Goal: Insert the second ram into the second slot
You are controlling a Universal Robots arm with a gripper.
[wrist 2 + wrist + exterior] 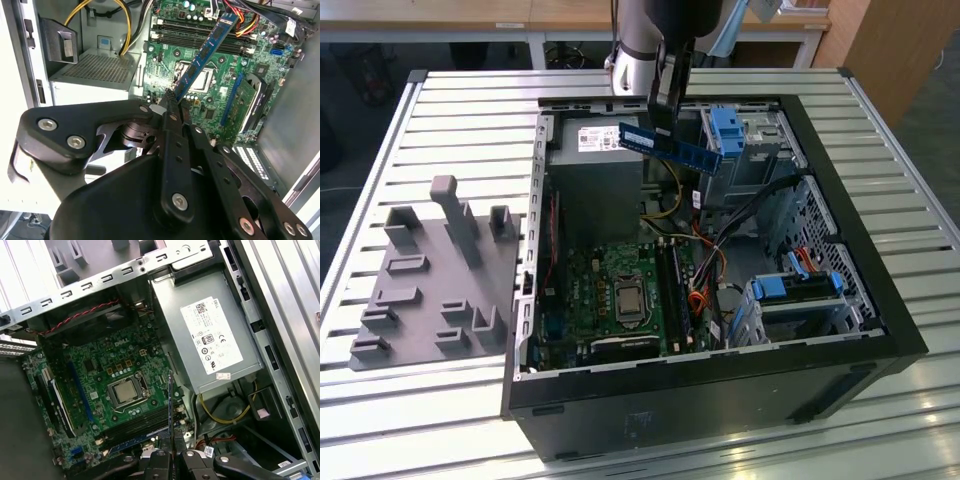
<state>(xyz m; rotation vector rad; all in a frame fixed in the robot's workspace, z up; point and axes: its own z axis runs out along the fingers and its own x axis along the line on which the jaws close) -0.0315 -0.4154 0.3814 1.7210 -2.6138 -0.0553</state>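
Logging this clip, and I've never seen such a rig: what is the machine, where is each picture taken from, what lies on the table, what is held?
This is one robot arm with a gripping tool at its end. The exterior view is taken from off the arm; both wrist views come from cameras riding on it, looking into the case. On the slatted table lies an open computer case with its green motherboard exposed, and a grey fixture plate on the exterior view's left. The tool is shut on the second ram, a thin blue stick, held in the air over the open case, not in a slot.
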